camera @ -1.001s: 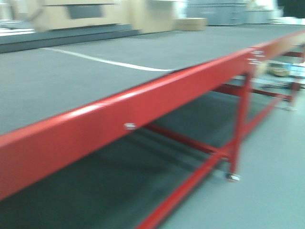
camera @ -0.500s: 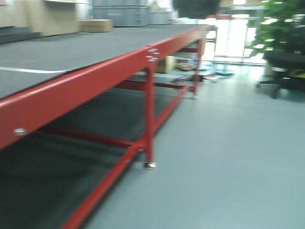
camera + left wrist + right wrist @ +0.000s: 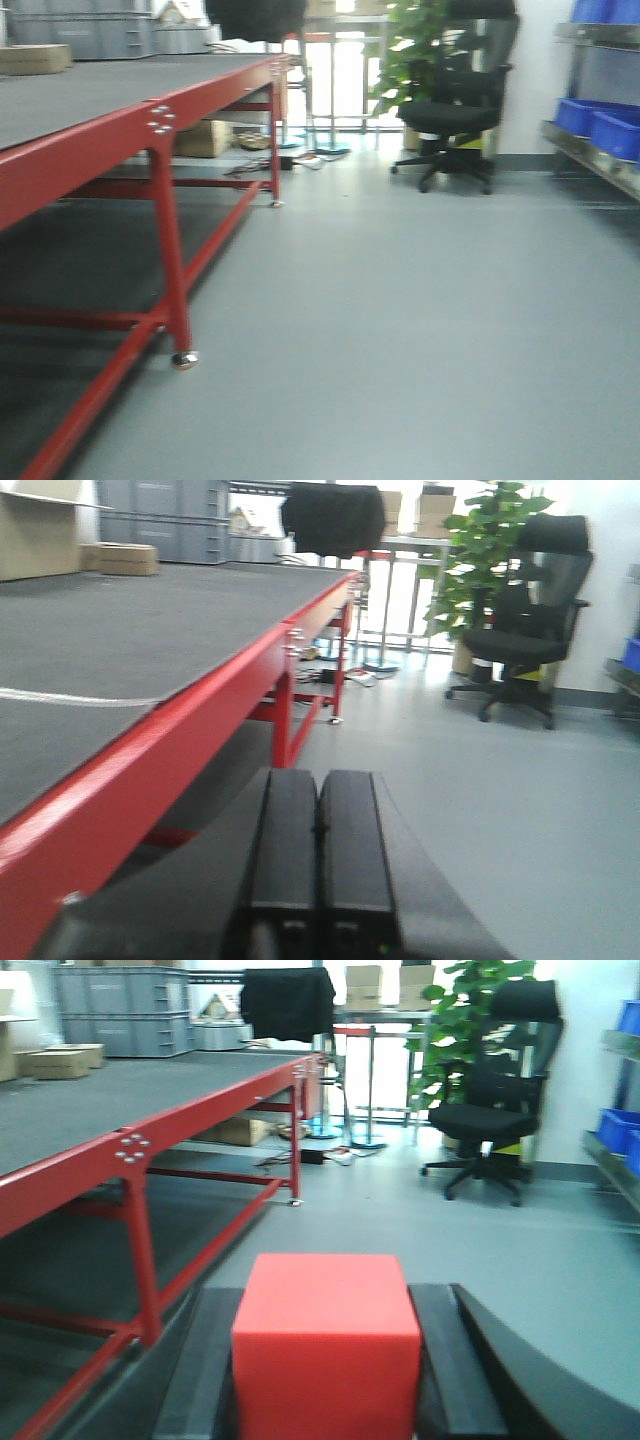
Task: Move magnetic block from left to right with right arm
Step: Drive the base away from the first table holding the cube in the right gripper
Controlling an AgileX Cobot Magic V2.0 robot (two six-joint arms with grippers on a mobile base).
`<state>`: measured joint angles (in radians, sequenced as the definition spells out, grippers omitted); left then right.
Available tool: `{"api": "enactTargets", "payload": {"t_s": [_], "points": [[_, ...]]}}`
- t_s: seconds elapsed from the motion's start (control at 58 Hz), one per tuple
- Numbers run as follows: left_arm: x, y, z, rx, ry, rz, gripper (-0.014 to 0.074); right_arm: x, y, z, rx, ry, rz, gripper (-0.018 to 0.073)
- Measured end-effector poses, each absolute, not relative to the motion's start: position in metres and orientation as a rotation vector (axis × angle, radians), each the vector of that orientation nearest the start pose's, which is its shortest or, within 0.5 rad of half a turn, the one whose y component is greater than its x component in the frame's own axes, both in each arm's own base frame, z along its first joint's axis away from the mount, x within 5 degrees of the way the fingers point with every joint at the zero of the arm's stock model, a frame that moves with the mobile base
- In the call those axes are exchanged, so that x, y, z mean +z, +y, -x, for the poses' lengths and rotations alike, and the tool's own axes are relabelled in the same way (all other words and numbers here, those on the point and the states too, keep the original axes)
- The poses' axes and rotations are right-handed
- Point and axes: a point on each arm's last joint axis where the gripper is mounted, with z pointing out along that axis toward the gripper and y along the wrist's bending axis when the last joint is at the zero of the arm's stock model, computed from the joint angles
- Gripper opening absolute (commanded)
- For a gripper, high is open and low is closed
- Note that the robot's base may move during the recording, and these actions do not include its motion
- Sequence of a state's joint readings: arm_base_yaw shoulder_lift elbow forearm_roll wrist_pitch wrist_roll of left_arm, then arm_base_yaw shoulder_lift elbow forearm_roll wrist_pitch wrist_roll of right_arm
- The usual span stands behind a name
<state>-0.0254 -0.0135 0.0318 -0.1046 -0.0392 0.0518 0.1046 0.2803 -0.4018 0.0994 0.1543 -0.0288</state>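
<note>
A long table with a red metal frame (image 3: 90,150) and a dark grey top (image 3: 90,90) fills the left of the front view, one leg ending in a small castor (image 3: 183,358). A cardboard box (image 3: 35,58) sits on the top at the upper left, with grey crates (image 3: 90,30) behind it. Another cardboard box (image 3: 205,138) lies under the table's far end. A black cloth (image 3: 255,15) hangs at top centre. A black office chair (image 3: 455,115) stands in front of a green plant (image 3: 415,45) at the upper right, near blue bins (image 3: 600,125) on a shelf. The floor (image 3: 400,330) is plain grey.

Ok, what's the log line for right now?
right pincer: shut on magnetic block | left pincer: shut, empty | nearby: red table
</note>
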Motion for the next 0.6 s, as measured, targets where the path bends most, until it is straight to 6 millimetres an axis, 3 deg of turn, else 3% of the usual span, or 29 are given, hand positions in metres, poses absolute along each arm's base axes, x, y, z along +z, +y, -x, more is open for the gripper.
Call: {"api": "enactTargets", "payload": {"t_s": [0.604], "points": [[0.2067,-0.0011,-0.0562,-0.061,1.463,0.023,-0.0126,0.3166,0.0088,-0.0701,0.151,1.516,0.039,0.0277]]}}
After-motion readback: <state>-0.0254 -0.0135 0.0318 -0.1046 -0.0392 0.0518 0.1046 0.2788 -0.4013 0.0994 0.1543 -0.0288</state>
